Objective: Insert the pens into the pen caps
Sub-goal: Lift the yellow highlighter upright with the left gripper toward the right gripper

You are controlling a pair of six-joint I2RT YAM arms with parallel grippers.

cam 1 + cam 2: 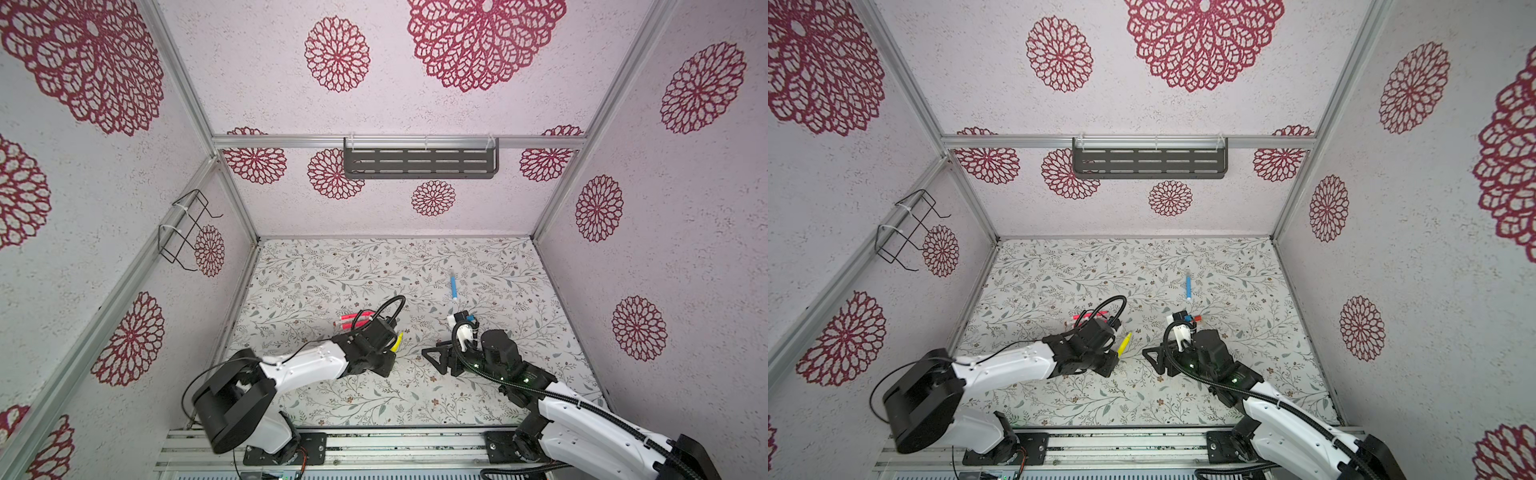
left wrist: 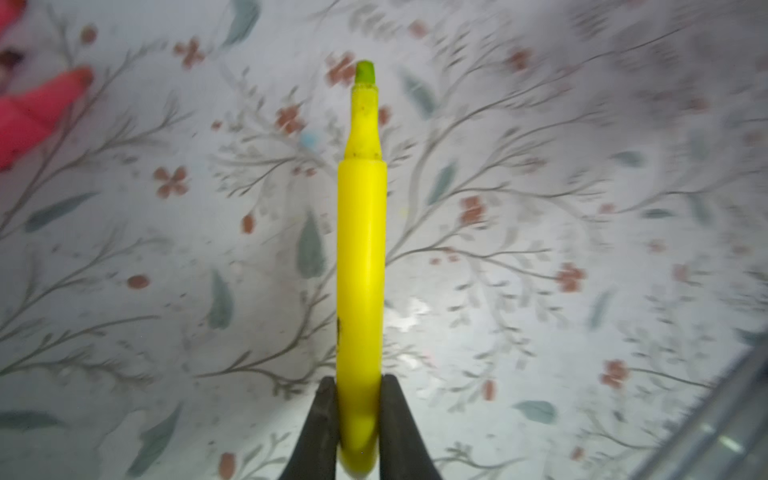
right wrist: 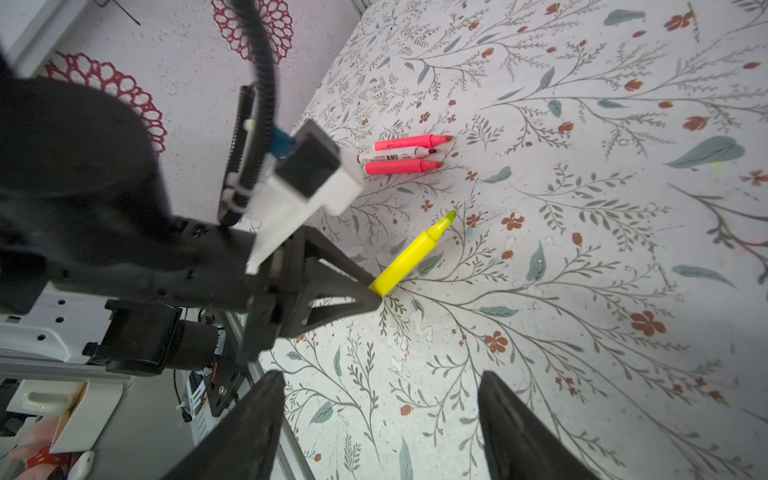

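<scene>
Left end effector (image 2: 358, 380) pinched the tail of yellow pen (image 2: 361, 249), nib left free, likely for capping; its arm lay stretched low from the worktop (image 1: 415, 266) front edge toward the middle. Right end effector (image 3: 380, 374): spread, empty, facing that pen. Pink pens (image 3: 409, 143) lay nearer the left edge; caps not discernible.

Both arms pair glossy white shells, dotted with small screws, with matte black joints. The left arm (image 1: 307, 365), at lower left, trails thin black wire (image 1: 183, 395); the right arm (image 1: 582, 422) carries ribbed black conduit (image 1: 602, 410) and green lights (image 1: 527, 379). The right gripper (image 3: 380, 376) has black wedge fingers.
</scene>
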